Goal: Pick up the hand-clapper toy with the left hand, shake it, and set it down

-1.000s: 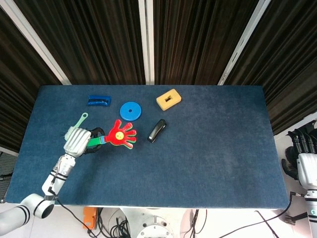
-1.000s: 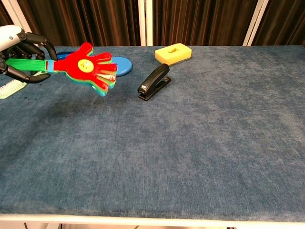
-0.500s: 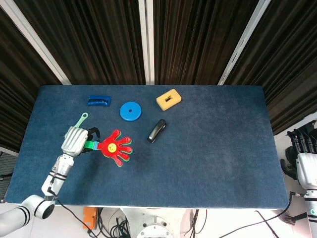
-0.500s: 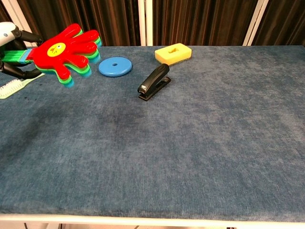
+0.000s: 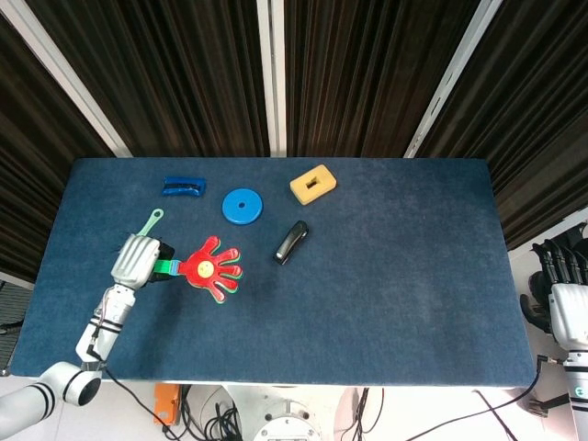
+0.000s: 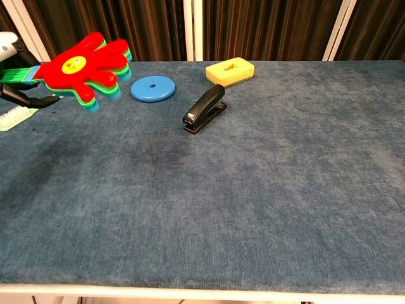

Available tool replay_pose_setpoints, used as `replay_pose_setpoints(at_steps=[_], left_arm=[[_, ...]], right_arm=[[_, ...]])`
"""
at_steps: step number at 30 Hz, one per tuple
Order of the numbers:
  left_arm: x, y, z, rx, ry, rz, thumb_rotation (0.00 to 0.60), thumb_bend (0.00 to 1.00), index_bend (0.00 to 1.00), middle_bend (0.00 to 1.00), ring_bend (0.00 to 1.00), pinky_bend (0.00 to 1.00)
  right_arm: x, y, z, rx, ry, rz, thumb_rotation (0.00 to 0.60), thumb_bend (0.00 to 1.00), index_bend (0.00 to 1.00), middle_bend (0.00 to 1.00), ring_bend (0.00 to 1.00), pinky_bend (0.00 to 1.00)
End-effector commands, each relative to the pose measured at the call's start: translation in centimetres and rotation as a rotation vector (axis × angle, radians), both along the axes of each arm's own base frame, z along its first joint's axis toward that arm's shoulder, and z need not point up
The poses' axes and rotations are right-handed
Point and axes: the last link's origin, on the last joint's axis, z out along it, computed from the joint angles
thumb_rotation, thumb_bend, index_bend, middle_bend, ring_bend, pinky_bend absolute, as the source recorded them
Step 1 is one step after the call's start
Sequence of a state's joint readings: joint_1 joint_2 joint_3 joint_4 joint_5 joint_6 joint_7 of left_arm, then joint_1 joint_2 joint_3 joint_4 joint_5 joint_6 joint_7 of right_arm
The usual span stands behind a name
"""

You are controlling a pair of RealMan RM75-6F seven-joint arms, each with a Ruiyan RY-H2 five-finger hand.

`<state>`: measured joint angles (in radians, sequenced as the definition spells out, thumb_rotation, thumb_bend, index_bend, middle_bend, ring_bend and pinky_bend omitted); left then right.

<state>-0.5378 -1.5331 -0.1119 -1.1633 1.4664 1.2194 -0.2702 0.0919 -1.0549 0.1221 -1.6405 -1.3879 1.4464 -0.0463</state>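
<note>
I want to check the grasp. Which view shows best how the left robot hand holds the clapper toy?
The head view: the whole left robot hand grips the clapper toy by its handle. The chest view cuts that hand at the frame's edge.

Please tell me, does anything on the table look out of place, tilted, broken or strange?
Nothing stands out. The hand-clapper toy is off the table only because the left hand holds its handle. The black stapler, blue disc, yellow block, blue object and pale green brush lie flat on the blue cloth, apart and undamaged.
</note>
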Motion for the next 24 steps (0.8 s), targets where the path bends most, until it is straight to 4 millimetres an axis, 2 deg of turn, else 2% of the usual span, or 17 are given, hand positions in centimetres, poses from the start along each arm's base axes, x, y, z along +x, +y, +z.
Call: replay_pose_setpoints(at_steps=[1, 4, 9, 15, 24], left_arm=[[-0.13, -0.03, 0.08, -0.019, 0.013, 0.009, 0.6, 0.29, 1.0, 1.0, 1.0, 1.0], [-0.23, -0.12, 0.11, -0.041, 0.043, 0.013, 0.6, 0.33, 1.0, 1.0, 1.0, 1.0], [-0.09, -0.23, 0.11, -0.074, 0.074, 0.025, 0.6, 0.48, 1.0, 1.0, 1.0, 1.0], [-0.44, -0.27, -0.03, -0.132, 0.198, 0.059, 0.6, 0.51, 1.0, 1.0, 1.0, 1.0], [-0.44, -0.52, -0.06, -0.266, 0.128, 0.199, 0.6, 0.52, 1.0, 1.0, 1.0, 1.0]], right_arm=[[0.02, -0.01, 0.01, -0.001, 0.0, 0.001, 0.6, 0.33, 0.0, 0.0, 0.0, 0.0], [0.07, -0.02, 0.06, -0.002, 0.001, 0.003, 0.6, 0.33, 0.0, 0.0, 0.0, 0.0], [0.16, -0.01, 0.14, -0.003, 0.005, 0.005, 0.6, 0.33, 0.0, 0.0, 0.0, 0.0], [0.32, -0.04, 0.2, -0.002, 0.007, 0.008, 0.6, 0.33, 0.0, 0.0, 0.0, 0.0], [0.91, -0.11, 0.6, -0.011, -0.001, 0.032, 0.6, 0.33, 0.0, 0.0, 0.0, 0.0]])
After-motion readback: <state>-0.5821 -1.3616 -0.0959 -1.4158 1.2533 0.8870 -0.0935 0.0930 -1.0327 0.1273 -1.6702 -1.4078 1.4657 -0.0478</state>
